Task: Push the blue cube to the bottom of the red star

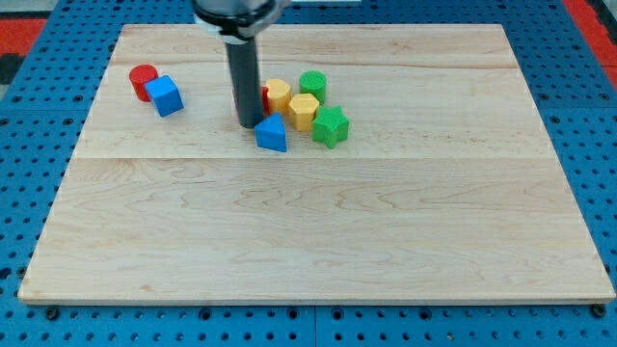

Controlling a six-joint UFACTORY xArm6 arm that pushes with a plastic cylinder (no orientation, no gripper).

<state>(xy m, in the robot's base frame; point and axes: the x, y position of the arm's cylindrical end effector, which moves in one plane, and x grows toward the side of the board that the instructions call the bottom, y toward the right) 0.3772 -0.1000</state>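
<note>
We are in a lab or test room where robots get tried out, not in a home. Our worktop (318, 241) is a plain board of pale wood, and it lies on a blue metal plate (29, 125) full of small holes in neat rows, the kind used to bolt gear down. At the view's top corners we see a red floor mat (24, 29). A dark robot rod (246, 82) comes down from above over the board.

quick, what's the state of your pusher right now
No gripper: my tip is holding nothing, resting just left of the blue triangular block.
</note>
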